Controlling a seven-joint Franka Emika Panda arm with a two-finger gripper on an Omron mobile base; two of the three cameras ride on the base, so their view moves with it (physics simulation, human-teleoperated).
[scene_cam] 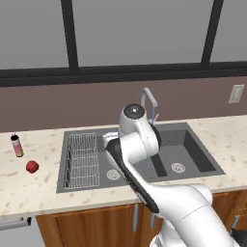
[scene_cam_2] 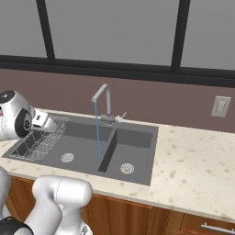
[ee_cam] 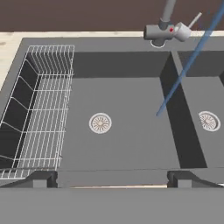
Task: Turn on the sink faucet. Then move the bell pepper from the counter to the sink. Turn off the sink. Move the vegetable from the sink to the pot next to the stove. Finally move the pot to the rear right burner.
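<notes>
Tabletop (scene_cam: 43,183): beige speckled stone, carrying the sink, which serves as landmark here. Sink (scene_cam: 193,137): dark grey double basin, a round silver drain in each half, wire rack (scene_cam: 83,159) seated in its left basin. Sink faucet (scene_cam_2: 104,102): stands at the sink's rear rim above the divider, lever (scene_cam_2: 120,117) angled up to the right; a thin blue stream (scene_cam_2: 97,131) falls from the spout into the left basin close to the divider, so I judge the water is on and step one done. Gripper (ee_cam: 112,178): hangs above the sink's front rim, looking into the left basin; jaws spread wide apart, nothing between them. Bottle (scene_cam: 17,145): pink-and-tan, dark cap, upright on the tabletop well left of the sink; a distractor. Bell pepper (scene_cam: 32,167): small red lump on the tabletop left of the sink, just in front of the bottle and apart from it, untouched. Step in hand, as judged: fetch the pepper. To do it well: swing the arm left, off the sink and past the rack-side rim, keeping height so the hand clears the rim; centre over the red lump, not the bottle; descend vertically with the jaws left wide, since the pepper is squat and rounded; close low around its widest girth so it does not squirt out. Risk: clipping the bottle on approach, so coming in from the tabletop's front side seems safer.
</notes>
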